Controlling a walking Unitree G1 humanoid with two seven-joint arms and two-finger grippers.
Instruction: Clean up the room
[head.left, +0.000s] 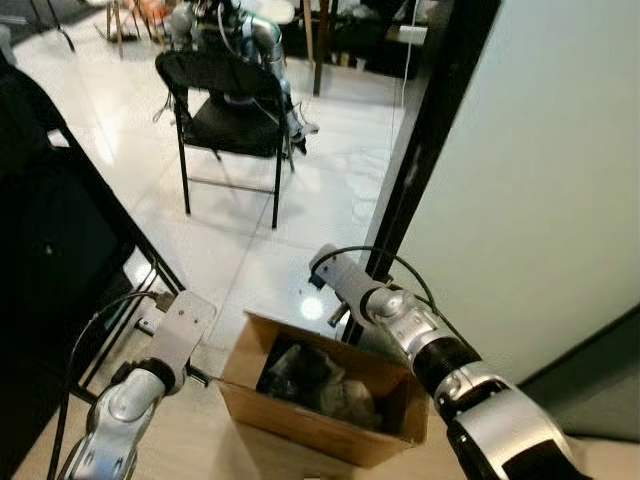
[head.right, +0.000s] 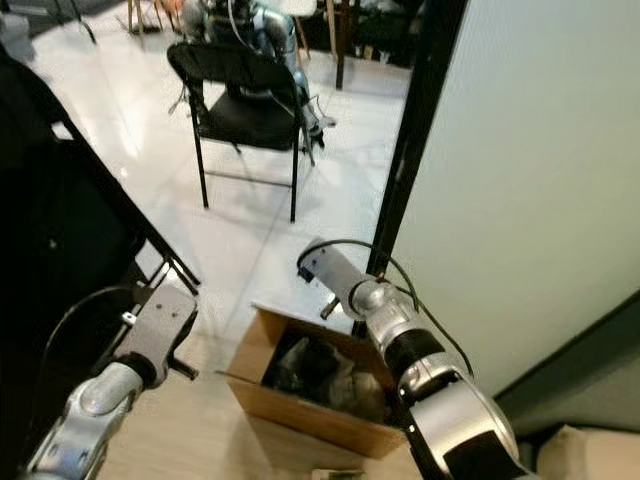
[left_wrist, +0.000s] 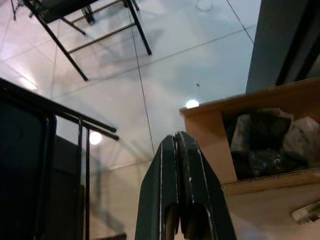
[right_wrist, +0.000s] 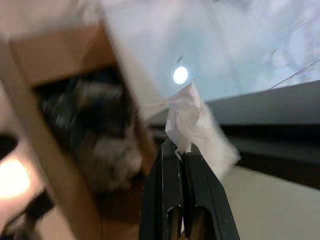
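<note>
An open cardboard box (head.left: 300, 425) stands on the floor in front of me, holding dark and grey crumpled trash (head.left: 310, 380). My right arm reaches over the box's far rim. In the right wrist view my right gripper (right_wrist: 182, 147) is shut on a crumpled white paper (right_wrist: 192, 120), held just beyond the box's edge (right_wrist: 55, 65) above the pale floor. My left gripper (left_wrist: 176, 140) is shut with nothing in it. It hovers to the left of the box (left_wrist: 210, 130), its wrist (head.left: 180, 330) low at my left.
A black folding chair (head.left: 230, 100) stands farther back on the shiny tiled floor, with silver robot parts (head.left: 262, 40) behind and beside it. A dark rack (head.left: 60, 250) lines my left. A black post (head.left: 420, 150) and a pale wall panel (head.left: 530, 180) rise right of the box.
</note>
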